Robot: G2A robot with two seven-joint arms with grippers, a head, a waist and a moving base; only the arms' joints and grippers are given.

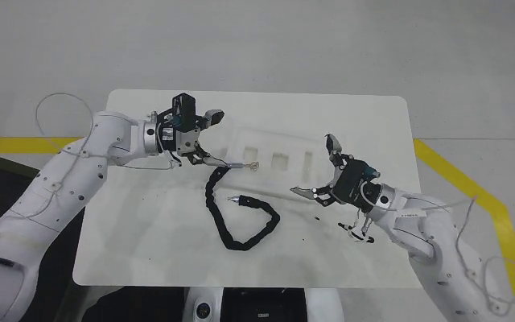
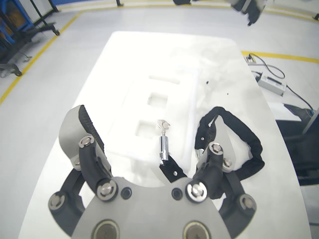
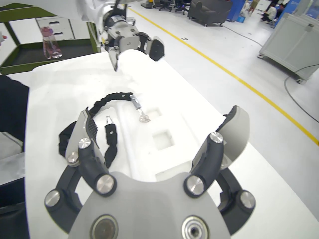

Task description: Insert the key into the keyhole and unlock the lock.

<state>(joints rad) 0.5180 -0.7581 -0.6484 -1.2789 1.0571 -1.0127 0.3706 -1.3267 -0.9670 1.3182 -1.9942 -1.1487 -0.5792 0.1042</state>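
A black fabric-covered chain lock (image 1: 233,233) lies looped on the white table (image 1: 129,241). Its chrome lock cylinder (image 2: 164,148) rests on the edge of a white foam tray (image 1: 278,141), and a silver key (image 2: 163,125) sticks out of the cylinder's end. The chain's other end, a metal pin (image 3: 109,120), lies loose beside the tray. My left gripper (image 1: 208,138) hangs open just behind the cylinder end, holding nothing. My right gripper (image 1: 316,171) is open over the tray's far side, about a hand's width from the key (image 3: 144,118).
The foam tray (image 3: 174,160) has two square recesses (image 3: 163,139) and a long narrow one in a row. The table's near edge (image 1: 241,283) lies in front of the chain loop. Cables and a power box (image 2: 271,84) sit on the floor beside the table.
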